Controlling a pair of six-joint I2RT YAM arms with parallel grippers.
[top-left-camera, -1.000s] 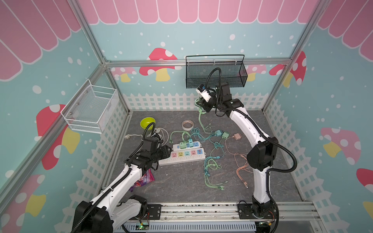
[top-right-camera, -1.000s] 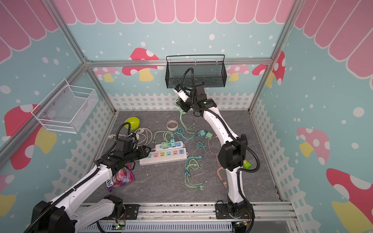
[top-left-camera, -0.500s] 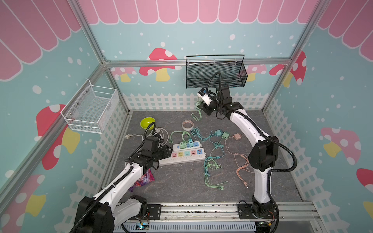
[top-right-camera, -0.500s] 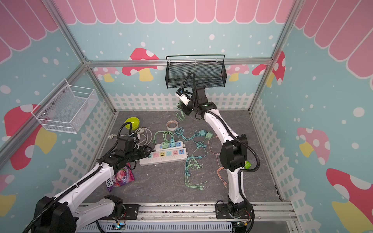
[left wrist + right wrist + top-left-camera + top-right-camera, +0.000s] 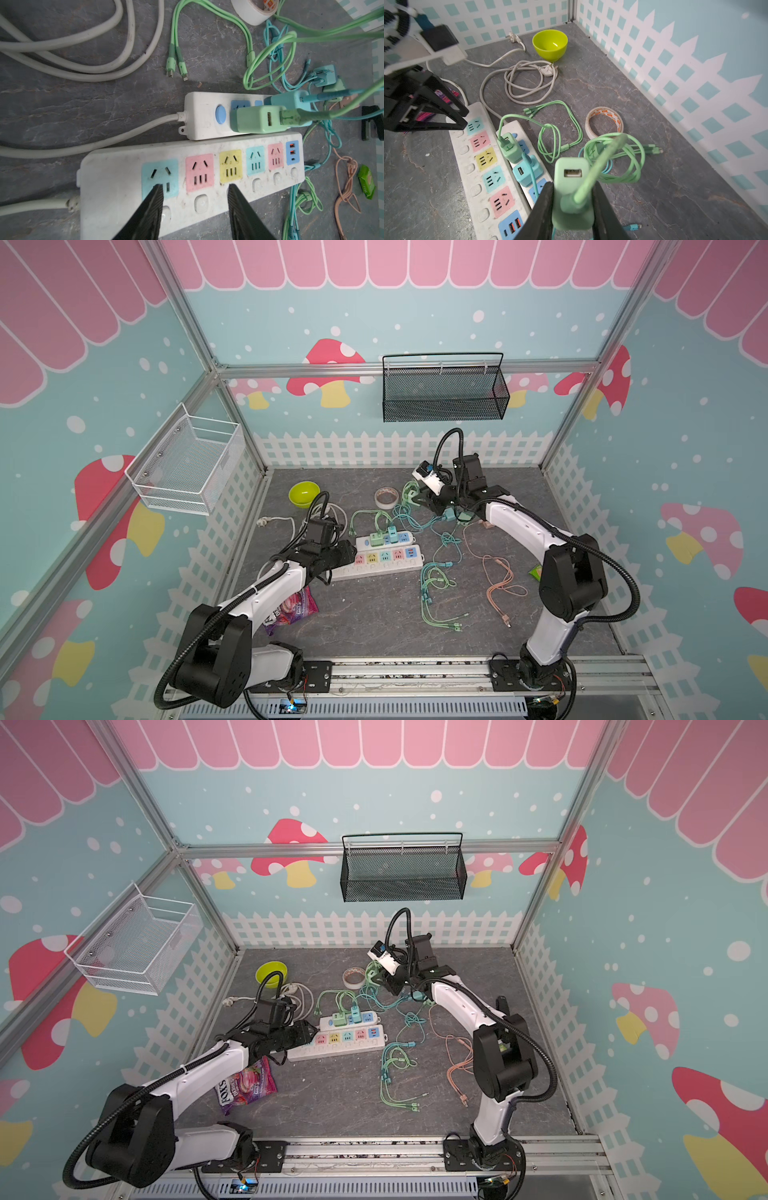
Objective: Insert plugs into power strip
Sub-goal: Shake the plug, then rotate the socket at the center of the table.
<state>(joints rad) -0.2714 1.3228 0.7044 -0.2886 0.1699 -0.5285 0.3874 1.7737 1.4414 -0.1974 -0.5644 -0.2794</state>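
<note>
Carry step: right end effector (image 5: 572, 188) clamped on mint-green charger adapter (image 5: 571, 209), aloft at 1 o'clock of short power strip (image 5: 517, 126); left end effector (image 5: 193, 191), jaws apart, over long power strip (image 5: 124, 166); next, probably align prongs with a free socket.

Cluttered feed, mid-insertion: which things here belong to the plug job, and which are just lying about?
Job: held mint plug in the right gripper; seated mint plug and seated teal plug in the small power strip; large power strip under the open left gripper; loose teal plug.
Lying about: green bowl; tape roll; candy bag; green wrapper; black wire basket.
</note>
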